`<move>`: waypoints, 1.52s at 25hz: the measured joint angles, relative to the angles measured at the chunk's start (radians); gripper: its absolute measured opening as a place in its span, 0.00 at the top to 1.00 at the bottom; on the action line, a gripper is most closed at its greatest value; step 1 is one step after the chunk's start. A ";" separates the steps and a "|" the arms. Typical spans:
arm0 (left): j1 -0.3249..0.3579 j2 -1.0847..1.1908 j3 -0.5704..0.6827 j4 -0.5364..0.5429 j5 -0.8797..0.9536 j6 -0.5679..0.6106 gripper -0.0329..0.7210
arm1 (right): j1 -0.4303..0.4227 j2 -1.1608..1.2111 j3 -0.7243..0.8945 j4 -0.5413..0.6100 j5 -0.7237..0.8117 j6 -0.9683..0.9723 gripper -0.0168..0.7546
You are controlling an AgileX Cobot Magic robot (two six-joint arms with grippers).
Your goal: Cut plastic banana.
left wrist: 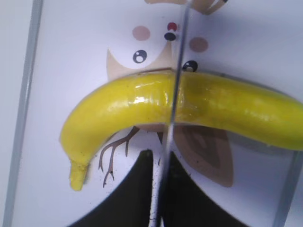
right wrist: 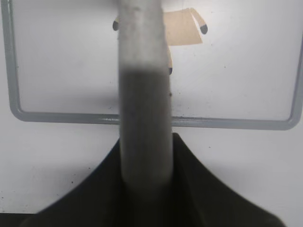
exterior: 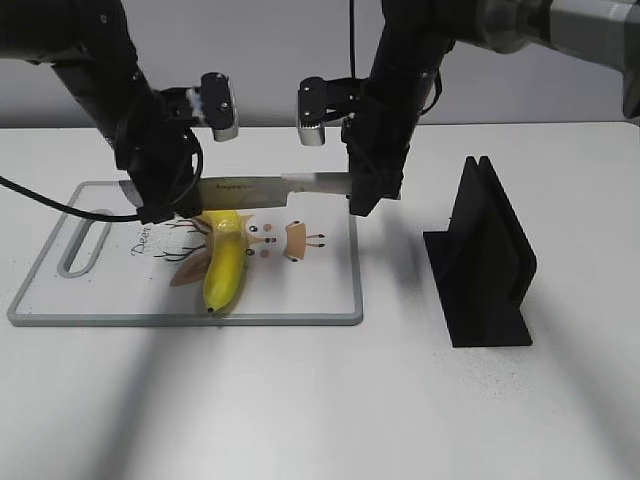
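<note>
Knife (exterior: 270, 187) and plastic banana (exterior: 226, 266) dominate the exterior view: the knife hangs level above a white cutting board (exterior: 320, 290) with a grey rim, carried at both ends. The left pincer (exterior: 160, 205) clasps the blade's tip end, and the right pincer (exterior: 365, 195) grips the handle end. The banana lies on the board under the blade, its length running toward the camera, across printed cartoon animals. A black knife stand (exterior: 485, 260) sits on the white counter (exterior: 400, 400) to the right, well apart from the board.

From the left wrist view, the blade (left wrist: 173, 104) appears edge-on as a thin line crossing the banana (left wrist: 123, 109) near mid-length; whether it touches the peel cannot be told. The left pincer's dark fingers (left wrist: 128, 198) close on the blade at the bottom of the frame. The banana rests over a deer drawing (left wrist: 142, 54).

From the right wrist view, the grey knife handle (right wrist: 142, 118) runs up the middle, clenched between the right pincer's black fingers (right wrist: 203, 189). Beyond it lies the board's grey rim (right wrist: 61, 116). The banana is out of sight here.
</note>
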 joint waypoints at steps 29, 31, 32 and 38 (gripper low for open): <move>0.018 -0.281 0.000 0.300 0.138 -0.816 0.10 | 0.001 -0.299 0.210 0.025 -0.010 0.131 0.77; 0.039 -0.281 0.000 0.311 0.232 -0.881 0.11 | 0.001 -0.329 0.227 0.025 -0.010 0.177 0.77; 0.052 -0.281 0.000 0.317 0.277 -0.913 0.12 | 0.001 -0.344 0.233 0.024 -0.010 0.204 0.77; 0.146 -0.282 0.000 0.307 0.333 -1.056 0.16 | 0.001 -0.428 0.238 -0.037 -0.008 0.514 0.77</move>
